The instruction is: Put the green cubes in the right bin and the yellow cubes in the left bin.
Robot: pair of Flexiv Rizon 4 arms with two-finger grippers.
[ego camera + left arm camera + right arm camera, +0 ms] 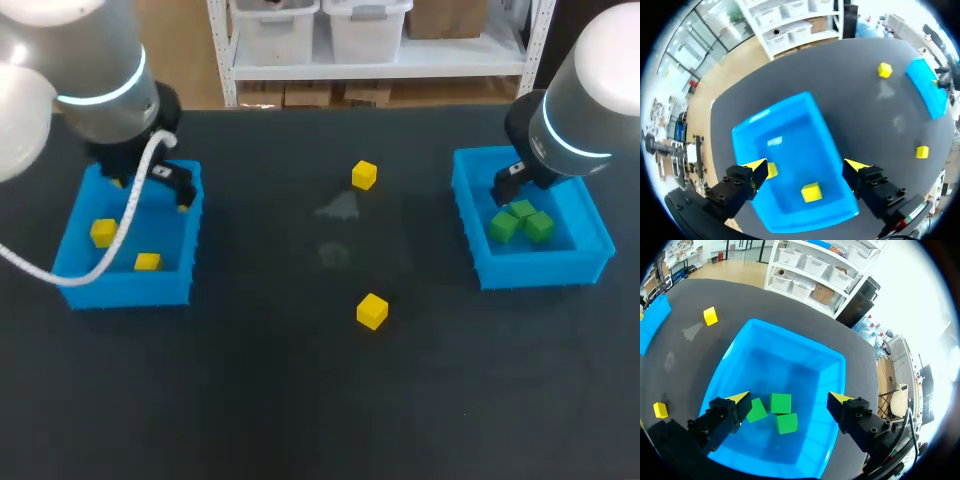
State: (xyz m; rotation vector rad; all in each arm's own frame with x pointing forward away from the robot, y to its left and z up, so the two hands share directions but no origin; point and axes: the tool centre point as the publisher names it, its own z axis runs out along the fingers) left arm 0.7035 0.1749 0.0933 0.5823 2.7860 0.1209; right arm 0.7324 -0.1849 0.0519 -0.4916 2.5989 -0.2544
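Left gripper (pixel 806 165) found wide open, empty, above left bin (pixel 125 290), two yellow cubes (pixel 102 233) inside it, right gripper (pixel 789 398) equally open, empty, well apart from it.

The middle of the table (pixel 300 420) lies open between the left bin (pixel 70 288) and the right bin (pixel 545 272). Only two things stand in it, well apart with passage round each: the far yellow cube (pixel 364 175) toward the far edge and the near yellow cube (pixel 372 311) closer to the front. The strip along the front edge is bare. The left arm (pixel 100 80) and its white cable (pixel 125 225) hang across the left bin's opening. The right arm (pixel 590 110) covers the right bin's far end, and three green cubes (pixel 520 222) crowd its floor.
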